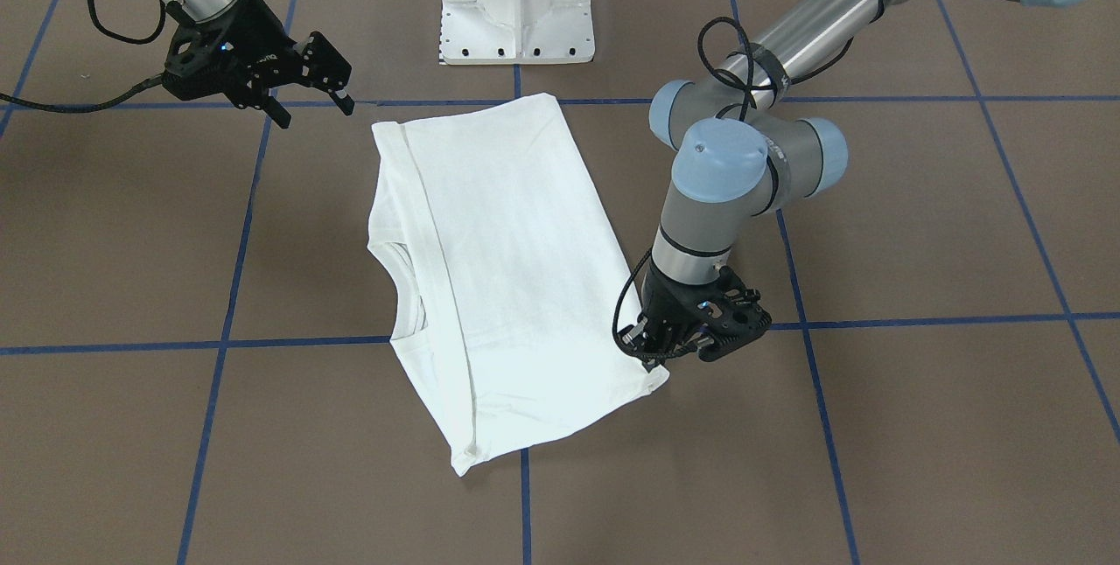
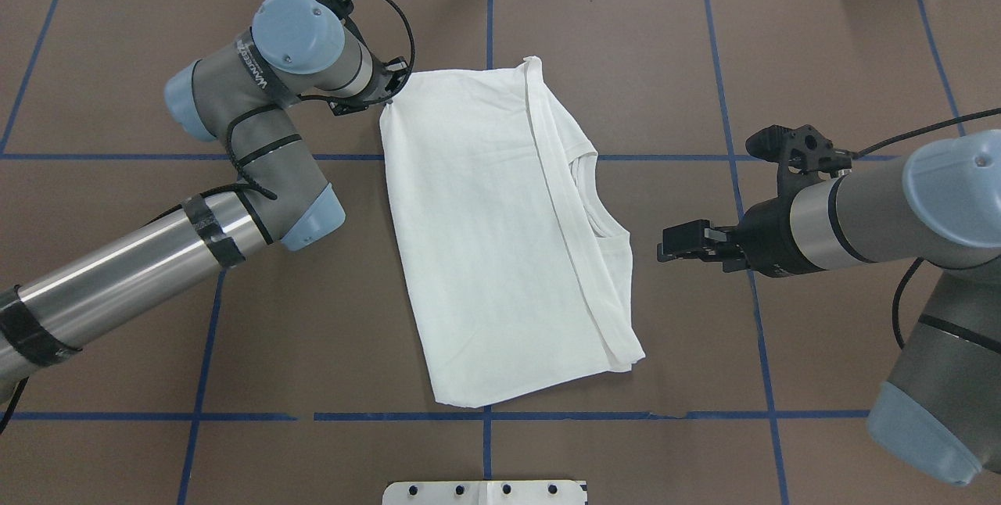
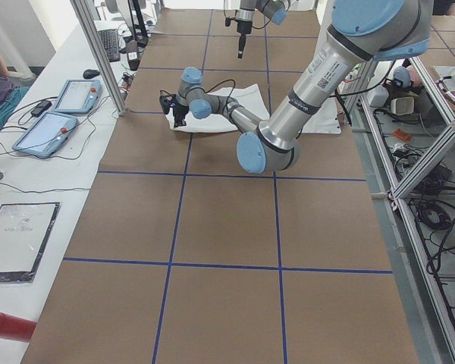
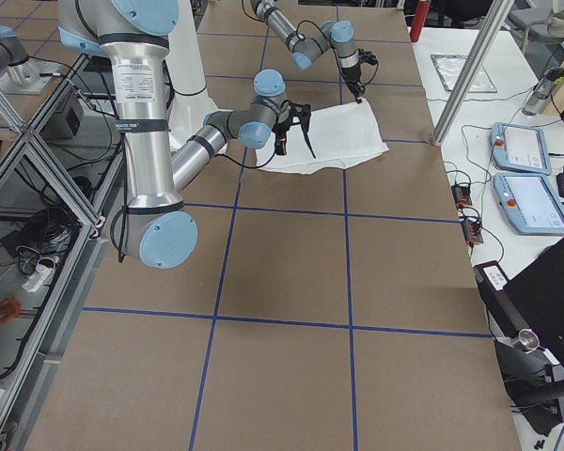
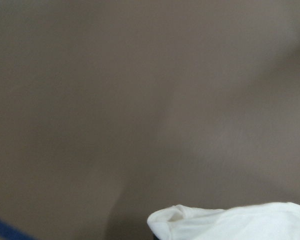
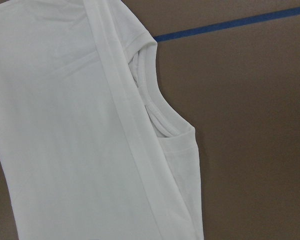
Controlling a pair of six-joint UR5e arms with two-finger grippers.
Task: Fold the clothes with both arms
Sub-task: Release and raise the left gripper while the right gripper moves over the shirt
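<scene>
Two arms on screen, one white T-shirt [image 2: 500,239] between them, lying flat on the brown table [image 1: 919,224], folded into a long panel with one side turned in as a narrow strip.

Left gripper [image 1: 652,348] is right down at a corner of the shirt, at the far end from the robot. Its fingertips sit close together against the hem, and I can't tell whether cloth is pinched between them. From overhead the wrist and its cable cover the tips completely. The left wrist camera doesn't settle it either: it's blurry, mostly bare table, with only a bunched white corner poking in at the bottom edge and no fingers in frame.

Right gripper [image 1: 315,108] hangs clear of the shirt with its jaws spread wide and nothing between them. The shirt's near corner lies just beyond its fingertips in the front-facing view, not touching. From overhead the ribbed collar [image 2: 588,192] faces these jaws, across a gap of bare table. The right wrist camera shows that collar notch and the turned-in strip sharply, but the shirt runs off the frame at the top, left and bottom.

Blue tape lines [image 1: 919,320] run under the cloth, and the white pedestal [image 1: 516,5] is cropped at the top.
</scene>
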